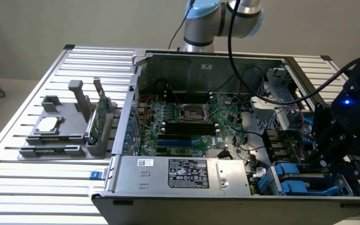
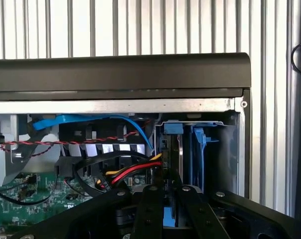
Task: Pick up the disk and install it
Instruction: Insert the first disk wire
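From where I am standing, the pincer (image 2: 169, 191) is reaching into the drive bay (image 2: 230, 149) at the corner of the open computer case (image 1: 230, 208). Its two fingers (image 2: 150, 209) are pressing together on the disk (image 2: 174, 149), pinching it by the near end, where a bit of blue carrier is showing between them.

The trouble I am expecting is a jam. If the disk is leaning even slightly off the line of the slot, its frame could be catching on the bay's guides, and any push could be twisting it in that narrow pinch or making it slip. A bundle of red, yellow and black wires (image 2: 133, 174) is lying close against one flank of the pincer, near enough for a finger to be snagging it. A blue cable (image 2: 85, 121) is arching further off on that same side. On the opposite flank a second blue carrier (image 2: 199, 144) is standing just beside the disk, leaving little room for drifting that way.

The disk is sitting straight ahead of the fingertips, seemingly partly inside the bay. It is standing on edge, so I am seeing only its thin side, with its broad faces turned toward the finger pads. Its long axis is running in line with the fingers, away from the wrist and into the slot, blue-framed far end leading.
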Robot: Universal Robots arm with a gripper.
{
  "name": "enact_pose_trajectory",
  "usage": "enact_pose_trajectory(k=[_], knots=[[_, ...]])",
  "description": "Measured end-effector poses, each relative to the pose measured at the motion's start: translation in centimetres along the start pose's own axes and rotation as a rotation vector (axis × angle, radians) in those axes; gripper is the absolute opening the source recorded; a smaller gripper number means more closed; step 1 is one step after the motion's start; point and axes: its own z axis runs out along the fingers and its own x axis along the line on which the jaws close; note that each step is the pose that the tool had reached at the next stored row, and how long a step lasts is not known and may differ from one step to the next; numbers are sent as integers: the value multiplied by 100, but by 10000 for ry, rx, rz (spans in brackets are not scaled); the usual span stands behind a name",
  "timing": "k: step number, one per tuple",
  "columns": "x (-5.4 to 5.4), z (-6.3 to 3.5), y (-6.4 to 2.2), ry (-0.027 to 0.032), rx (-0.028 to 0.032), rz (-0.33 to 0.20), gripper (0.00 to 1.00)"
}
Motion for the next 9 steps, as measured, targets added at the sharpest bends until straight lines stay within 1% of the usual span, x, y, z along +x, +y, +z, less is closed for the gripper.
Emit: enact_pose_trajectory(k=[9], knots=[[32, 11, 15, -201, -7, 19, 16]])
